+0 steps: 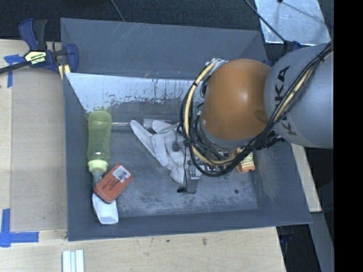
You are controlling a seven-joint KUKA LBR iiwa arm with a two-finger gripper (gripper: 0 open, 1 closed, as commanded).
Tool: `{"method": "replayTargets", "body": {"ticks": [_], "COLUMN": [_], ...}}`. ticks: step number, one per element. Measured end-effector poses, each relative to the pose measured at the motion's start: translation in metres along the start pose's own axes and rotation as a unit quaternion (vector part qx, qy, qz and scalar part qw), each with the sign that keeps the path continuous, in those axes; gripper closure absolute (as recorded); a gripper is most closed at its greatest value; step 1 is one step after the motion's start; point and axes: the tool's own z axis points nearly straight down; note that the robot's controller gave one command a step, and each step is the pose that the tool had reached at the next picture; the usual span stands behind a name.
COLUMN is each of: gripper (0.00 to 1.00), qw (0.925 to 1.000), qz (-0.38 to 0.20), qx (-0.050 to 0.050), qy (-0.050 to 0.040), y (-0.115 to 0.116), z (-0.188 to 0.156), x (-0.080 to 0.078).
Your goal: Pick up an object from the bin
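Note:
My gripper (187, 187) reaches down near the middle of the bin floor, its tip showing just below the orange dome. A crumpled white cloth (160, 141) lies directly to its upper left, its lower end touching or lying beside the gripper. A small orange-brown block (247, 164) peeks out at the right of the wrist. Farther left lie a yellow-green bottle (99, 139) and an orange box with a white label (112, 182).
A white spatula head (105, 212) lies in the front left corner, under the orange box. The arm and its dome cover the right half of the bin. Bare floor runs along the front wall.

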Motion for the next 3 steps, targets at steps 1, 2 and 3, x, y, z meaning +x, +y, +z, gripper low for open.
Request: {"method": "replayTargets", "body": {"ticks": [1,2,3], "gripper": [0.0,0.0,1.0], "qw": [1.0,0.9999,0.9999], "qz": [0.001,-0.008,0.014], "qx": [0.0,-0.001,-0.001], "qy": [-0.0046,-0.0084,-0.007], "y": [0.0,-0.01,-0.013], "z": [-0.005,0.041,0.117], "x": [-0.002,-0.031,-0.051]}}
